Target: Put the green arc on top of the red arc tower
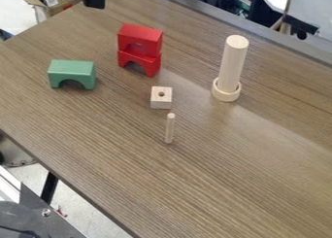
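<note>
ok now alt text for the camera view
A green arch block stands on a wooden table, left of a tower of two red arches. Nearby are a pale cube, a thin peg and a tall cylinder in a ring; a black claw hangs at the top edge.

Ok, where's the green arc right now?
In the camera view, the green arc sits on the wooden table in the upper left, just left of the stacked red arcs, apart from them.
</note>
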Tool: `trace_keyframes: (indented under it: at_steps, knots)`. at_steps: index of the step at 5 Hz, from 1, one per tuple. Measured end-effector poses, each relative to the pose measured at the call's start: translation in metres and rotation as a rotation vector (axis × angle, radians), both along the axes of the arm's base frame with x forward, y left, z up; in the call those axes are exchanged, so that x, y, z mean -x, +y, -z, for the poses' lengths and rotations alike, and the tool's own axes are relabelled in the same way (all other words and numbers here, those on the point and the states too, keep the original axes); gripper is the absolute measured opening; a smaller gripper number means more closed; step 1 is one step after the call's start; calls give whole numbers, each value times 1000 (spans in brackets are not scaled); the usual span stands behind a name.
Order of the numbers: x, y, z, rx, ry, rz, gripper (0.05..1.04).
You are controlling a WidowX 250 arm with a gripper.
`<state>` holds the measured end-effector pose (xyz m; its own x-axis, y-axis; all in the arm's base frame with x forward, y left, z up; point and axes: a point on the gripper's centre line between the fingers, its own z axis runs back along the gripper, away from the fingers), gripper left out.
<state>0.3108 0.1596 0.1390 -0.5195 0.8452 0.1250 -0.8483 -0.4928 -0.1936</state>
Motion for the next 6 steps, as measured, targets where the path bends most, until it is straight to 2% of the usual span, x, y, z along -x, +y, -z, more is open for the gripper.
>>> trace_keyframes:
  at_steps: [1, 2, 3, 5, 6]
  knots:
    - [2, -2, 11, 15, 30, 1, 999]
    - [11, 0, 27, 1, 71, 0, 999]
    - [24, 6, 43, 7, 91, -13, 999]
    - [44, 16, 62, -3, 137, -21, 999]
    - [51, 17, 70, 8, 157, -25, 999]
